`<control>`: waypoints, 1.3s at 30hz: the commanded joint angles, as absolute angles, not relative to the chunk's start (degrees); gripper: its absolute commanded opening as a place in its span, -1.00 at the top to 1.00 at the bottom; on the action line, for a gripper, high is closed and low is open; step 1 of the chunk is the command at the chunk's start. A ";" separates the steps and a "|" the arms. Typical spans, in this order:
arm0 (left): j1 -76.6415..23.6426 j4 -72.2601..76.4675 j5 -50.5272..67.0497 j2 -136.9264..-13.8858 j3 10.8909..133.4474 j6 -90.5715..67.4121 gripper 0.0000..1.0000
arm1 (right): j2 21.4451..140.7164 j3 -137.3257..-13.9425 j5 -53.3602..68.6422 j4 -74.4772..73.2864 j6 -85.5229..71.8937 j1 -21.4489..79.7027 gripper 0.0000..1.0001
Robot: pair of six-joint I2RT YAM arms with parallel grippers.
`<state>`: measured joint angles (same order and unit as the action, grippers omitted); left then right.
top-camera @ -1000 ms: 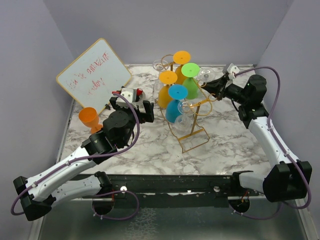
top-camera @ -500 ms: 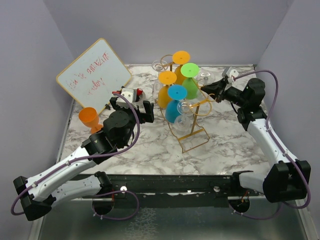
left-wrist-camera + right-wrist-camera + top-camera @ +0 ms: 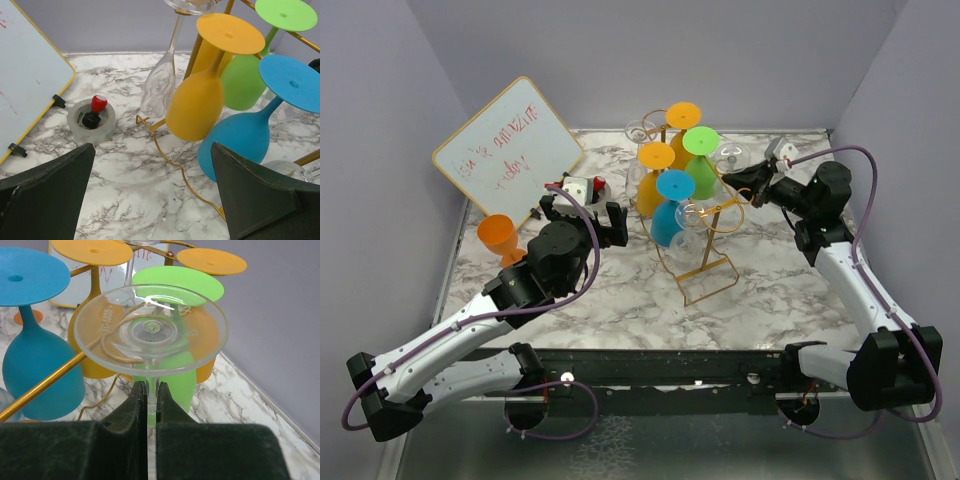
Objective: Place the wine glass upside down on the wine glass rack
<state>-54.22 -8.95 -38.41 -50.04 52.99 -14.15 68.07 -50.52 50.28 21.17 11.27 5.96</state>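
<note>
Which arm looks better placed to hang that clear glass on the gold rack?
The right arm: its jaws are shut on the stem of the clear glass, foot up, at the gold rack. The left arm sits apart, jaws open and empty.

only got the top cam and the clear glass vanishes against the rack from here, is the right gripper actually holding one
observer: yes. In the right wrist view the right gripper is shut on the stem of the clear wine glass, just under its foot, which is uppermost.
operator: is the foot over a hook
observer: a gold scroll of the wine glass rack shows through the foot, looping around the stem just below it. I cannot tell whether they touch.
operator: and the left gripper, holding anything
observer: no. The left wrist view shows the left gripper wide open with nothing held.
</note>
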 commanded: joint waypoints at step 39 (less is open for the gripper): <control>-53.56 -12.61 -39.73 -54.29 63.83 -9.95 -0.98 | 63.88 -45.53 44.77 23.93 7.73 7.11 -0.09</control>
<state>-54.08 -10.44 -38.52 -52.01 60.40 -11.94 66.74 -47.70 49.17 22.02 8.91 6.76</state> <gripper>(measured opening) 0.988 0.528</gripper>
